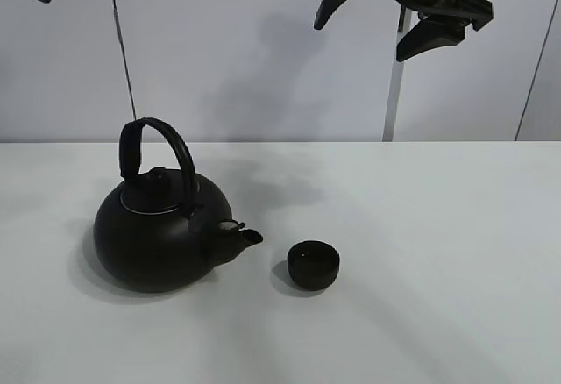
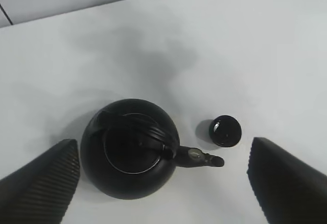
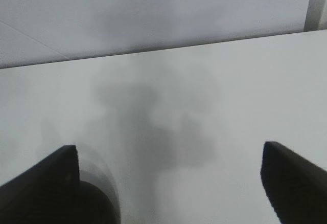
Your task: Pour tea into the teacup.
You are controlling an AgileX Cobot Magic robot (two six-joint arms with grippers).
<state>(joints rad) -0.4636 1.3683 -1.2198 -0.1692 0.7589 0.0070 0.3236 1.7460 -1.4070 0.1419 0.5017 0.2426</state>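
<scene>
Nearest us on the white tabletop (image 1: 438, 314), the small matte-black handleless teacup (image 1: 314, 264) sits upright, just right of the spout of the big round black kettle (image 1: 162, 235) with the arched handle. Up high and farther back, the left gripper (image 2: 163, 175) hangs jaws wide, empty. The right gripper (image 3: 168, 183) hovers too, spread wide, nothing held.

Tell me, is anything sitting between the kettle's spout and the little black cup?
No. Between the kettle's spout and the teacup, the exterior high view shows only bare white table.
</scene>
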